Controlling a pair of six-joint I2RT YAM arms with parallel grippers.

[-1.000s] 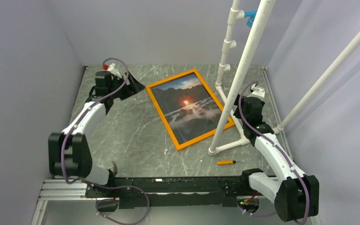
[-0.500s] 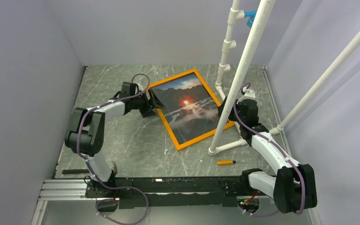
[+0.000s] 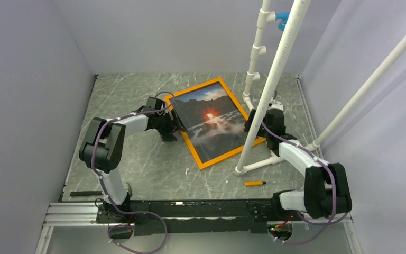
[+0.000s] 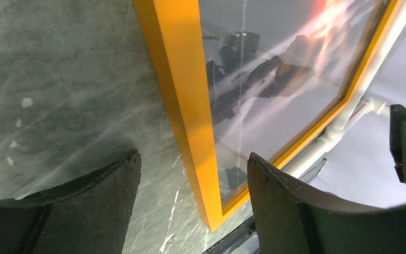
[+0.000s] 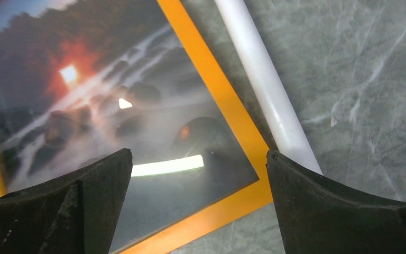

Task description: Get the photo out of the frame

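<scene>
- The frame [image 3: 219, 159] lies flat and face up on the worktop [image 3: 137, 153], turned at a slant, and the photo [image 3: 211, 119] sits inside it under a glossy front. Nothing has been taken apart yet.
- The step in hand looks like the first hold on the frame, with one arm closing in on each long side.
- The left claw [image 4: 193, 161] is wide open and holds nothing. One finger is over bare worktop outside the frame's left rail, the other over the picture just inside it.
- The right claw [image 5: 198, 156] is spread as wide and is also empty. It hangs over the frame's right rail near the lower corner, with a white pipe [image 5: 264, 90] running just outside that rail.
- The left arm reaches in low from the frame's left, forearm almost level. The right arm stretches forward to the frame's right side, its wrist partly hidden behind the slanting pole [image 3: 273, 79].
- Next, probably: pinch a rail and tip or turn the frame over to reach its back, keeping the right claw off the pipe.
</scene>
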